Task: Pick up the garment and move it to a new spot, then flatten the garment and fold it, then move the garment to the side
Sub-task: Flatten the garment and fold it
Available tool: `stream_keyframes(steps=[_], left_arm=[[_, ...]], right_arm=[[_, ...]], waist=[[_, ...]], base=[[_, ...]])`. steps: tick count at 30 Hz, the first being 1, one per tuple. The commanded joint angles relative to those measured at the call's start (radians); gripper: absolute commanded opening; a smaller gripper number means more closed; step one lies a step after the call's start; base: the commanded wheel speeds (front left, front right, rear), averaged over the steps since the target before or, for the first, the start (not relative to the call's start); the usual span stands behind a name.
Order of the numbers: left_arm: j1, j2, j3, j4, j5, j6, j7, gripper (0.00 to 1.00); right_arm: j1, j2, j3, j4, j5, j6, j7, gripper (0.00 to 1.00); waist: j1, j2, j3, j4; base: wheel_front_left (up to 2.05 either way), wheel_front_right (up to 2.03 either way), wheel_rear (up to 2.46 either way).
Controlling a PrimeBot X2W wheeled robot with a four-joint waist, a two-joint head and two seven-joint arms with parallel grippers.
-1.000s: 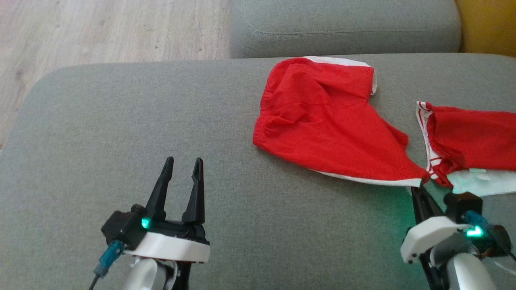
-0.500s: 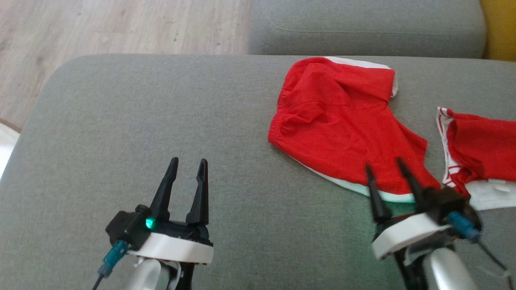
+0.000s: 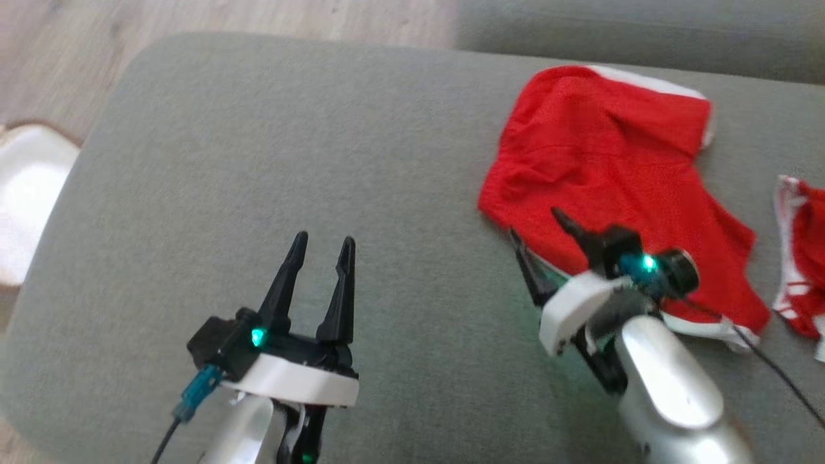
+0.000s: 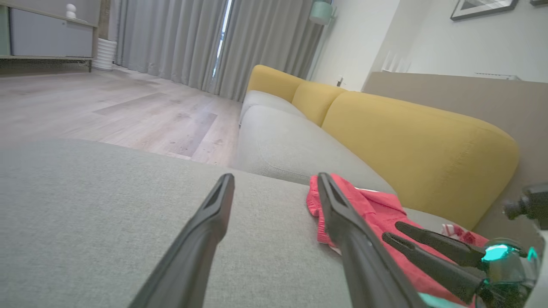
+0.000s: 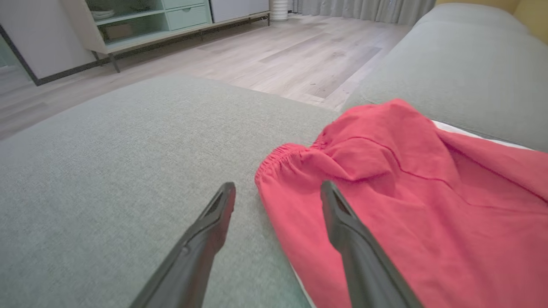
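End effectors first: right end effector (image 3: 533,222) has its fingers spread wide apart w/ nothing between them — no grip on anything. It sits centre-right in the head view, tips angled to the upper left, right at the lower-left edge of the red garment (image 3: 606,167). In the right wrist view one finger lies over red cloth and the other over the bare grey cushion (image 5: 107,171), so the pair straddles the garment's gathered waistband edge. Can't tell if the tips touch fabric. Left end effector (image 3: 324,238) is at lower-left centre of the head view, fingers also apart, empty, over bare cushion, well apart from the garment.

Garment lies spread but wrinkled at the upper right of the head view, on the cushion, w/ white trim along its top and bottom edges. Its far edge is near the gap to the next seat cushion (image 3: 644,32). A second red-and-white piece (image 3: 805,245) lies at the right frame edge, apart from the garment.

Room: left half of the cushion is bare, from frame centre to its rounded left edge. Beyond that edge — wood floor (image 3: 258,16) at upper left, white patch (image 3: 26,193) at far left. Left wrist view shows the yellow backrest (image 4: 406,141) behind the garment.
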Motion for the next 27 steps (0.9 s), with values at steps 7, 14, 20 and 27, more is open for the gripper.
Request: stream_keyframes(steps=[7,14,20,27], left_arm=[[-0.068,0.001,0.011,-0.02,-0.024,-0.006,-0.005,1.0],[-0.075,0.001,0.016,-0.017,-0.027,-0.006,-0.005,1.0],[-0.083,0.0,0.01,-0.016,-0.033,-0.006,-0.005,1.0],[-0.081,0.0,0.019,-0.008,-0.024,-0.006,-0.005,1.0]], right_arm=[[-0.19,-0.001,-0.012,0.211,-0.054,0.007,0.0,1.0],[-0.282,0.0,0.002,0.389,-0.019,0.007,-0.058,0.53],[-0.314,0.0,0.142,0.417,0.139,0.007,-0.127,0.0],[-0.294,0.0,0.414,0.277,0.445,0.007,-0.134,0.0]], waist=[[-0.0002,0.0,0.069,0.102],[-0.0002,0.0,0.082,0.117],[-0.0002,0.0,0.083,0.108],[-0.0002,0.0,0.056,0.081]], base=[[0.0,0.0,0.0],[0.0,0.0,0.0],[0.0,0.0,0.0],[0.0,0.0,0.0]])
